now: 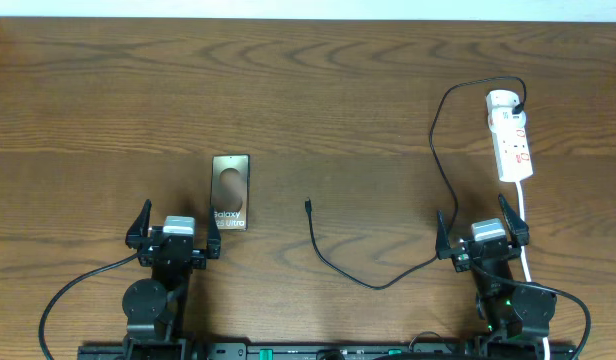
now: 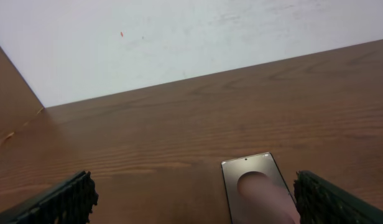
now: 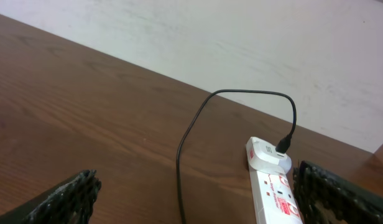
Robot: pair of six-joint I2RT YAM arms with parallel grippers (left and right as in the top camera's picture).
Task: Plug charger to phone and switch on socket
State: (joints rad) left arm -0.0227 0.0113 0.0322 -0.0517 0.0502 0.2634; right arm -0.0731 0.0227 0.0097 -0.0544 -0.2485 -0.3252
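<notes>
Found the left hand [image 1: 176, 224] and the right hand [image 1: 478, 224] parked along the near edge of the surface [image 1: 338, 90], the fingers of each spread wide apart and gripping nothing. Spotted the phone [image 1: 230, 192] lying flat, left of the middle, just beyond the left hand and not touching it. Traced the charger [image 1: 333, 262] from a white adapter [image 1: 503, 101] seated in the far end of the socket [image 1: 512, 140], toward the right edge. Followed it looping out, running toward the near edge past the right hand, then curving back to its connector tip [image 1: 307, 206], free near the middle and well apart from the phone. Judged the task not yet begun, with reaching for the charger the step in hand. Advised pinching the charger just behind the connector tip, holding the tip level and square to the port-bearing short edge of the phone. Also advised steadying the phone with the left hand against sliding on the smooth wood. Could not tell the port's place, nor the switch's position on the socket. Saw no container anywhere. Counted the socket's outlets as more than one: the far outlet filled by the adapter, the rest too small to judge.
</notes>
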